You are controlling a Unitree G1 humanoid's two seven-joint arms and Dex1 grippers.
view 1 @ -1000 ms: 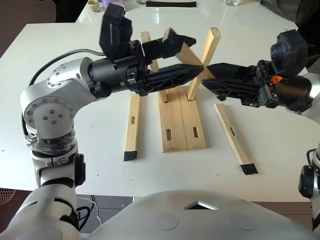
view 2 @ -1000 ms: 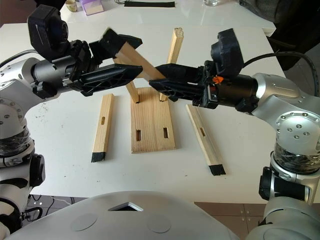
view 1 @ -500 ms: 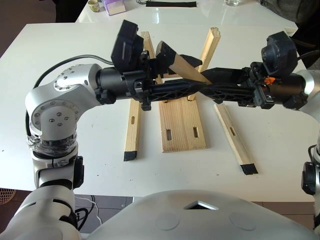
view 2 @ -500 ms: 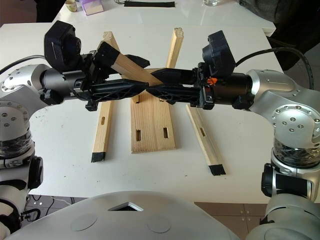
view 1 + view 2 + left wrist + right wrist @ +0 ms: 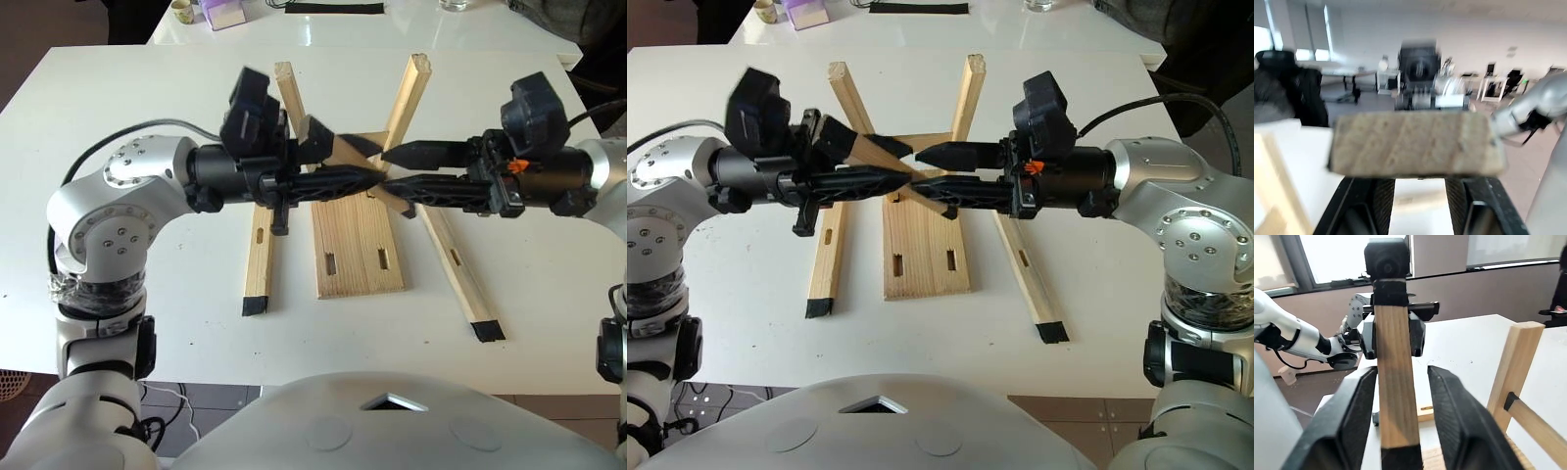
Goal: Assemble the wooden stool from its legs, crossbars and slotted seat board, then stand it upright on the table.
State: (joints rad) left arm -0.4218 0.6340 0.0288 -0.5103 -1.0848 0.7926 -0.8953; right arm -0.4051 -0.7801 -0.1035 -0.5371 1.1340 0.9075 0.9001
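Under the grippers, robot-side: flat pale slotted wooden seat board (image 5: 358, 235) on the white table (image 5: 147, 127). 1 loose slotted wooden leg with a black foot lies on each side of it, the left leg (image 5: 260, 245) below the left arm and the right leg (image 5: 458, 279) below the right arm.

Mid-air over the board: left gripper (image 5: 367, 163) is clamped on a short pale wooden bar (image 5: 1395, 342). The bar's free end points into the right gripper (image 5: 1400, 377). Right jaws are spread and straddle that end, with a gap visible beside the wood, so it is letting go.

Just beyond both grippers: 2 standing wooden legs (image 5: 411, 88) sit in the board's far slots, splayed outward, with a thin wooden crossbar (image 5: 1540, 428) between them.

My read: this is a bar handover, right to left. To do it well:
- Centre the bar between the left fingers.
- Close square on its flat faces, with enough overlap that it can't pivot.
- Release the right only once the left is firm.
- Keep both wrists above the standing pair; a nudge would probably tip it out of the slots.
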